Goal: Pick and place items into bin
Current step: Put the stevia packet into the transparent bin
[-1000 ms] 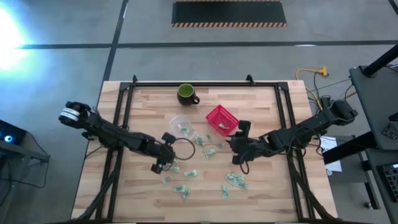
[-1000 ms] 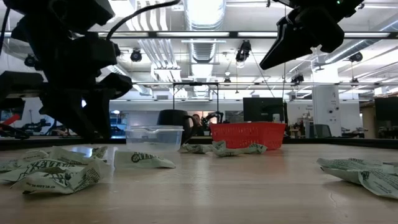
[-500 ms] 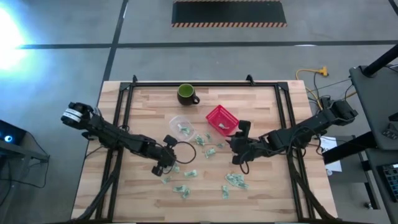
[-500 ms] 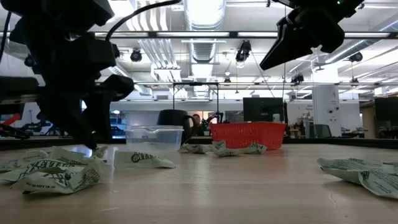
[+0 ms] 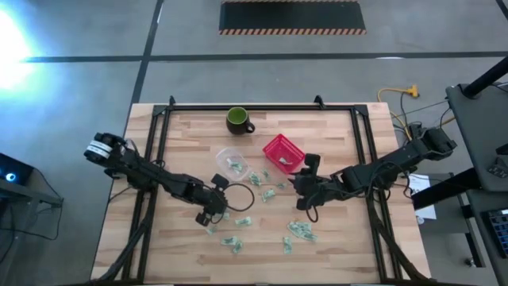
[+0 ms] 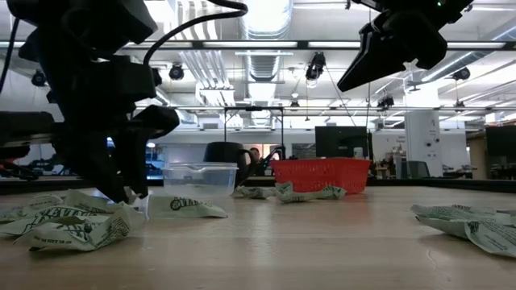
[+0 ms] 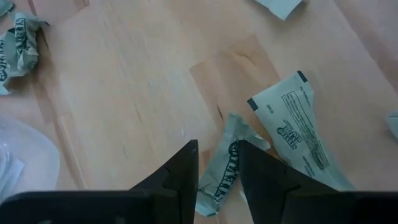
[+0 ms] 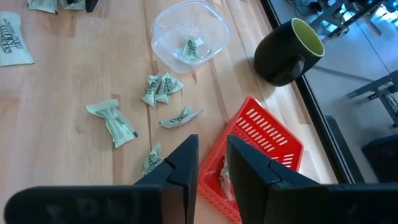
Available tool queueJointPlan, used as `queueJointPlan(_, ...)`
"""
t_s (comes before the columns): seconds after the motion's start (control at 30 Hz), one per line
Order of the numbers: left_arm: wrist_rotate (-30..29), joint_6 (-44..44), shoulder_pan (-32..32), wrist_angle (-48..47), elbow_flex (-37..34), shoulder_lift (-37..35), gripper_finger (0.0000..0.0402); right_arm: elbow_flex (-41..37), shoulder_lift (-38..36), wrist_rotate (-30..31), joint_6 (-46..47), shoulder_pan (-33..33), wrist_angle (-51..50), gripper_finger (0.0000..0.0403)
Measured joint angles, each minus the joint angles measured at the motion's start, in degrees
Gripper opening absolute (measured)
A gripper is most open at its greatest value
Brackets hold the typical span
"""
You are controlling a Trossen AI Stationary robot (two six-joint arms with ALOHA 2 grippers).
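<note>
left arm: reaches from the left edge toward mid-surface, wrist low
left gripper (image 5: 211, 216): pointing down, jaws slightly apart, tips near the surface
right arm: reaches in from the right, raised
right gripper (image 5: 304, 181): held high, jaws narrowly apart

The left end effector (image 5: 213, 213) stood low over the counter (image 5: 333, 246), its fingers (image 7: 180, 177) narrowly parted with one wrapper (image 7: 222, 171) between them and a second wrapper (image 7: 297, 130) lying just beside. The clear tub (image 5: 230, 160) sat near it on the far side, and loose wrappers (image 5: 232, 241) cluttered the front middle strip. The right end effector (image 5: 305, 191) hung well above the boards, just beside the red basket (image 5: 283, 151), its fingers (image 8: 180, 168) a little apart and gripping nothing. The dark green mug (image 5: 237, 120) stood by the far edge, apart from both arms. Bare wood lay along the counter's left and right margins and far right corner.
</note>
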Motion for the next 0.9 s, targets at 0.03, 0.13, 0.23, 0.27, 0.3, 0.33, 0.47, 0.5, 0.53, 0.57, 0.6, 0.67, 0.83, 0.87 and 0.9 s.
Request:
queueJointPlan(0.03,1.0,-0.5,0.0,-0.3,0.0,-0.2,0.0097,0.0,0.0,0.0,0.0,0.0,0.0,0.0072)
queueJointPlan(0.13,4.4,-2.9,0.0,-0.5,-0.1,-0.5,0.0097,-0.1,0.0,0.0,0.0,0.0,0.0,0.0072)
queueJointPlan(0.23,5.8,-4.3,0.0,-1.1,0.0,-0.6,0.0097,-0.1,0.0,0.0,0.0,0.0,0.0,0.0072)
queueJointPlan(0.27,5.9,-4.5,0.0,-2.1,0.2,-0.6,0.0097,-0.1,0.0,0.0,0.0,0.0,0.0,0.0072)
queueJointPlan(0.3,5.9,-4.5,0.0,-2.6,0.4,-0.5,0.0097,-0.1,0.0,0.0,0.0,0.0,0.0,0.0072)
queueJointPlan(0.33,5.9,-4.5,0.0,-2.9,0.4,-0.5,0.0095,-0.1,0.0,0.0,0.0,0.0,0.0,0.0072)
queueJointPlan(0.47,5.9,-4.6,0.0,-3.2,0.4,-0.5,0.0068,-0.1,0.0,0.0,0.0,0.0,0.0,0.0072)
queueJointPlan(0.5,6.0,-4.5,0.0,-3.3,0.4,-0.5,0.0056,-0.1,0.0,0.0,0.0,0.0,0.0,0.0072)
queueJointPlan(0.53,6.2,-4.5,0.0,-3.4,0.5,-0.5,0.0043,-0.1,0.0,0.0,0.0,0.0,0.0,0.0072)
queueJointPlan(0.57,6.3,-4.4,0.0,-3.7,0.6,-0.5,0.0028,-0.1,0.0,0.0,0.0,0.0,0.0,0.0072)
queueJointPlan(0.6,6.3,-4.4,0.0,-4.2,0.7,-0.5,0.0015,-0.1,0.0,0.0,0.0,0.0,0.0,0.0072)
queueJointPlan(0.67,6.1,-4.2,0.0,-5.0,1.0,-0.5,0.0006,-0.1,0.0,0.0,0.2,0.0,0.0,0.0072)
queueJointPlan(0.83,4.2,-3.4,0.0,-5.4,1.3,-0.6,0.0002,-0.1,0.0,0.0,0.3,0.0,0.0,0.0072)
queueJointPlan(0.87,3.3,-2.9,0.1,-5.4,1.4,-0.6,0.0001,-0.1,0.0,0.0,0.3,0.0,0.0,0.0072)
queueJointPlan(0.9,2.3,-2.6,0.1,-5.5,1.4,-0.9,0.0001,-0.1,0.0,0.0,0.3,0.0,0.0,0.0072)
